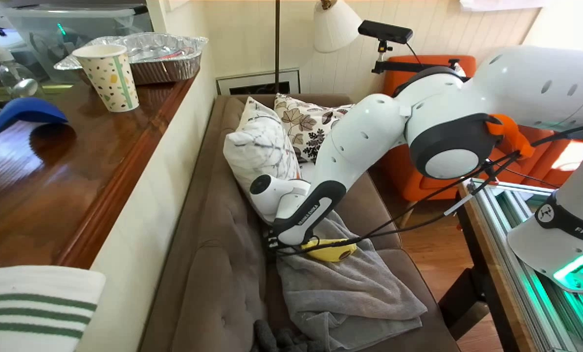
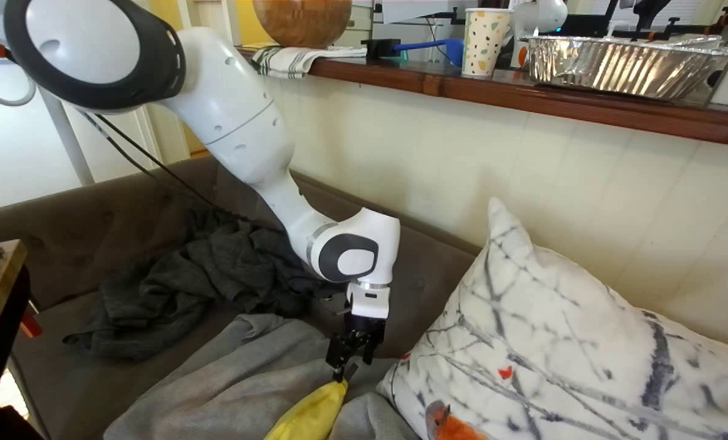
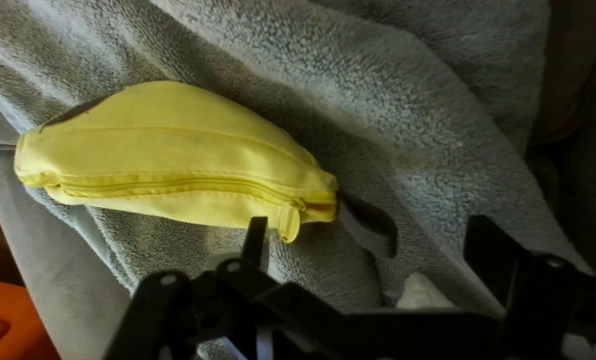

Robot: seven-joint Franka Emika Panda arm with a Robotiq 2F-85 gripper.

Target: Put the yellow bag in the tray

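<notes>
Yellow zip bag (image 3: 178,155), banana-shaped, lying on a rumpled grey blanket (image 3: 428,125) spread over the brown sofa (image 1: 218,274). Dark strap (image 3: 370,227) at one end. Gripper (image 3: 373,237) low, pointing down just beside that end; jaws spread wide, hold on nothing. Strap shows in the gap in the wrist view; contact with the bag, cannot tell. Branch-patterned cushion (image 2: 553,342) near. Foil tray (image 1: 167,71) well apart from the bag, up on the wooden counter (image 1: 76,171), paper cup (image 1: 110,78) just beside it.
</notes>
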